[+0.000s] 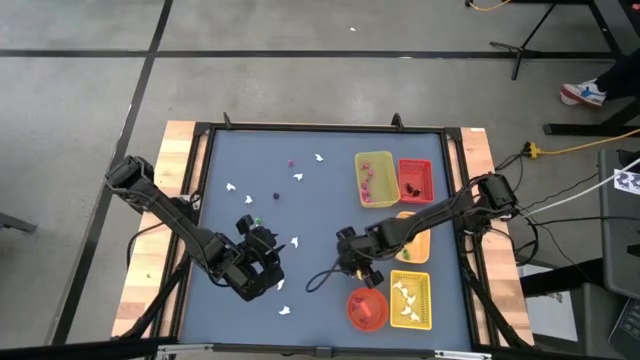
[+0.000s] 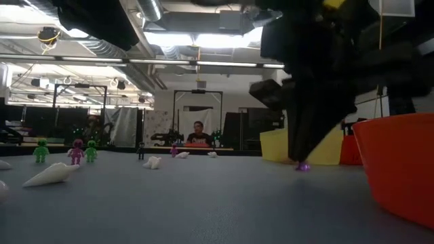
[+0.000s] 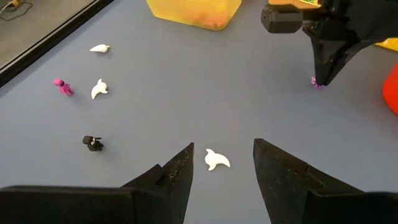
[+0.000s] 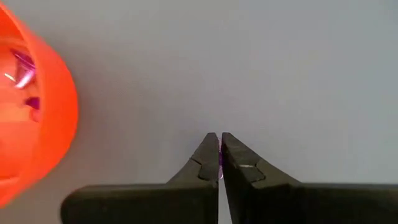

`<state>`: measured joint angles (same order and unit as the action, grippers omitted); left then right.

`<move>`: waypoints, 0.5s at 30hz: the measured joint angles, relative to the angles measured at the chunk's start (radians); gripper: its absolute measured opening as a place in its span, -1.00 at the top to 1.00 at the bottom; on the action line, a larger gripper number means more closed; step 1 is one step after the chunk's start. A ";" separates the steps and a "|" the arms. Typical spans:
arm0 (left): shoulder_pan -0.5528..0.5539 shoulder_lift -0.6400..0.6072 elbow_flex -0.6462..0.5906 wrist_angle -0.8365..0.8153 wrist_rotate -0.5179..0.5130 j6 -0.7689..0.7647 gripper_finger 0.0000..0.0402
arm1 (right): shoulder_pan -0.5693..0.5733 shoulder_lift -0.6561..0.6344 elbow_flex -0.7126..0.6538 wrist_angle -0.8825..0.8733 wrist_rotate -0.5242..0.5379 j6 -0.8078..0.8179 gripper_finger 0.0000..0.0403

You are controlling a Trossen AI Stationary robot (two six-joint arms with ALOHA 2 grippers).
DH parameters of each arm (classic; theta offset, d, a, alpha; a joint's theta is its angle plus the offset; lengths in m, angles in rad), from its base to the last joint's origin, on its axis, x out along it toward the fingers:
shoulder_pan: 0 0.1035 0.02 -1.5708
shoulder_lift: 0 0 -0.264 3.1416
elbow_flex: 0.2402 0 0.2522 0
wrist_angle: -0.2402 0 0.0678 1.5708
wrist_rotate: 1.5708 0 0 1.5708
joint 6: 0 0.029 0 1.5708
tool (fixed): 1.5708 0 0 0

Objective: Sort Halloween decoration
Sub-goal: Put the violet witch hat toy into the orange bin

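— Two tools, so which one is working?

— Right tool (image 4: pixel 219 163), down on the grey counter (image 1: pixel 310 215) just beside the round orange plastic bowl (image 4: pixel 37 112). Its fingers are pinched together on a tiny purple decoration piece (image 3: pixel 316 83); only a sliver of purple shows between the tips.

— And the left tool (image 3: pixel 221 171)?

— Hovering well above the counter with its fingers spread apart and holding nothing, a small white ghost-shaped piece (image 3: pixel 216 160) lying on the counter between them.

— Where is the rest of the decoration?

— Scattered over the counter: more white ghosts (image 3: pixel 99 88), a pink figure (image 3: pixel 63 86), a dark one (image 3: pixel 92 143). Some already sit in the yellow tray (image 1: pixel 374 178), the red tray (image 1: pixel 415 180) and the bowl.

— How will these pieces handle?

— Very light and stiff, I judge, probably smooth plastic. A pinch off-centre could flick one away, so take the body across its thickest part, not a thin tail or limb.
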<state>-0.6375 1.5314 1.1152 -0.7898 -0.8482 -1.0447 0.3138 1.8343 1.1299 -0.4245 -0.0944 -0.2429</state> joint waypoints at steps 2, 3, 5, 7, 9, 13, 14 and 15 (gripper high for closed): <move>0.000 0.000 0.000 0.000 0.000 0.000 0.25 | 0.000 0.000 0.032 -0.045 -0.002 0.000 0.98; 0.000 0.000 0.000 0.000 0.000 0.000 0.25 | 0.000 0.000 0.051 -0.067 -0.003 0.001 0.98; 0.000 0.000 0.000 0.000 0.000 0.000 0.25 | 0.007 0.000 0.089 -0.099 -0.004 0.002 0.98; 0.000 0.000 0.000 0.000 0.000 0.000 0.25 | 0.015 0.000 0.125 -0.144 -0.007 0.002 0.98; 0.000 0.000 0.000 0.000 0.000 0.000 0.25 | 0.030 0.000 0.169 -0.199 -0.020 0.007 0.98; 0.000 0.000 0.000 0.000 0.000 0.000 0.25 | 0.075 0.000 0.252 -0.288 -0.057 0.034 0.98; 0.000 0.000 0.000 0.000 0.000 0.000 0.25 | 0.090 0.000 0.269 -0.309 -0.056 0.044 0.98; 0.000 0.000 0.000 0.000 0.000 0.000 0.25 | 0.106 0.000 0.285 -0.321 -0.056 0.053 0.98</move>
<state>-0.6376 1.5317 1.1152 -0.7902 -0.8482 -1.0443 0.4200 1.8343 1.4145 -0.7452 -0.1509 -0.1896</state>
